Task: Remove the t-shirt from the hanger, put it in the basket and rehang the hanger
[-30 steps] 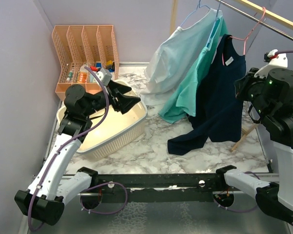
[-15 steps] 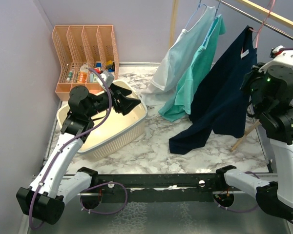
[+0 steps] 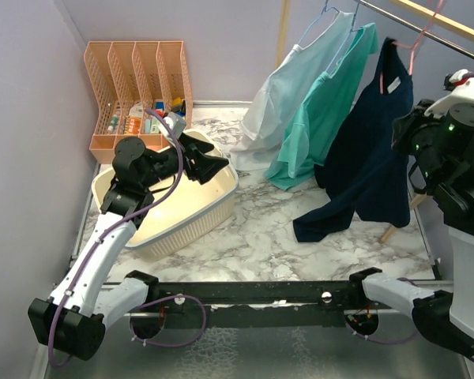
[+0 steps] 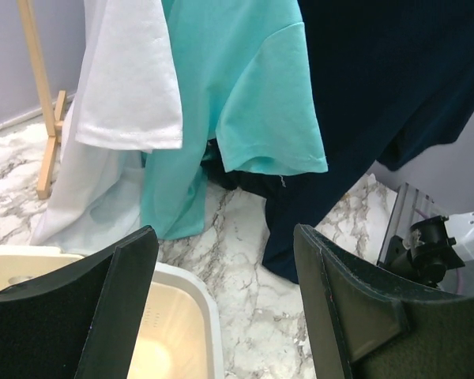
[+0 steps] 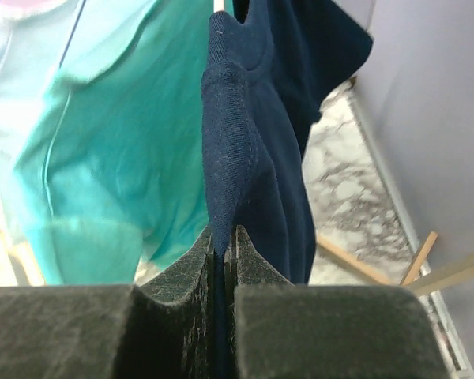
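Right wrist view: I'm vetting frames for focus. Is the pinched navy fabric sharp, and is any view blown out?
Right wrist: the navy t-shirt's weave reads sharp near the jaws, while the teal shirt behind is soft. Left wrist: the inside of the basket is bright but not blown out. Top external: evenly lit and crisp.

— What sits on the left?
— A cream basket (image 3: 201,215) on the marble table (image 3: 261,233), with a peach file organizer (image 3: 134,75) behind it holding small items.
— And further right?
— A pale shirt (image 3: 288,99) and a teal shirt (image 3: 324,118) hang side by side.
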`<state>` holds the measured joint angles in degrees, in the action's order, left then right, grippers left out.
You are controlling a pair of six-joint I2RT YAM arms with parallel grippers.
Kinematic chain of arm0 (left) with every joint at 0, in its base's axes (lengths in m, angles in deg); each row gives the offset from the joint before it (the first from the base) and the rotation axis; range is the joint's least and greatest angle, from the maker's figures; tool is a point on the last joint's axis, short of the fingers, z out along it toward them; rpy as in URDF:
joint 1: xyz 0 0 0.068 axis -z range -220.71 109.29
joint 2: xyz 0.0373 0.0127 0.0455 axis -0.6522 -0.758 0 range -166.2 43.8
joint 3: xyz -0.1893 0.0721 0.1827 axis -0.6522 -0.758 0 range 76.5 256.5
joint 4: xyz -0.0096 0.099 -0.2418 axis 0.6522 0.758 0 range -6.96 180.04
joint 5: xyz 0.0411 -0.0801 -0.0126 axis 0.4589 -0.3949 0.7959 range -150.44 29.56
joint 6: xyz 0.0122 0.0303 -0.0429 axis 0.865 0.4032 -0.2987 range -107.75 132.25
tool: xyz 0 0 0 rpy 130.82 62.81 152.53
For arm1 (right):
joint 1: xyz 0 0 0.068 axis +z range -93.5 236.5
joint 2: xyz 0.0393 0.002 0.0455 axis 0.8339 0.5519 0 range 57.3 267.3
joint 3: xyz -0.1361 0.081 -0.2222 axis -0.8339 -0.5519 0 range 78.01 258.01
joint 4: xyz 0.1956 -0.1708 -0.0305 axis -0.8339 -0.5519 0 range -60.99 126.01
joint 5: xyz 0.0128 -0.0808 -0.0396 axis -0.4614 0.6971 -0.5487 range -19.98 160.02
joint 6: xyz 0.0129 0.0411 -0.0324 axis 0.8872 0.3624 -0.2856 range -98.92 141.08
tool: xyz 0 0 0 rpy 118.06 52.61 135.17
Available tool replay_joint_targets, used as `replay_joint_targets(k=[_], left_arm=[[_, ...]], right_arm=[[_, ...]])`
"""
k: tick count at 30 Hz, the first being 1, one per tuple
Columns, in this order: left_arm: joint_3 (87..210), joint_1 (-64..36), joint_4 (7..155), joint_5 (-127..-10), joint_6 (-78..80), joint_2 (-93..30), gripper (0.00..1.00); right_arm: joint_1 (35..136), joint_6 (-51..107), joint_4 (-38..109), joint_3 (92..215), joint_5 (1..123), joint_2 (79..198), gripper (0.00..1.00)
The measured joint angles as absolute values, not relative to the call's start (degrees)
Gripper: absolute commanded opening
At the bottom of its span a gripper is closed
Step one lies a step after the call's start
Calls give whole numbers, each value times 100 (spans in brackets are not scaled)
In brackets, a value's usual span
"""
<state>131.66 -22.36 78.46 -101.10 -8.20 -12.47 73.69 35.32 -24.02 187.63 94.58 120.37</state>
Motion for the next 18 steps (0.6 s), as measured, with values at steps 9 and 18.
replay_joint_targets(k=[9,18], left_arm=[[13266,-2225,7540,-10231,-1010,-1426,75],[14119,-2221,7208,-10860,-1279,-1656,78]], right_arm=[[7365,3619,-3259,18352,7751,11462,1],[7362,3486,-2951,17146,4520,10778,1]])
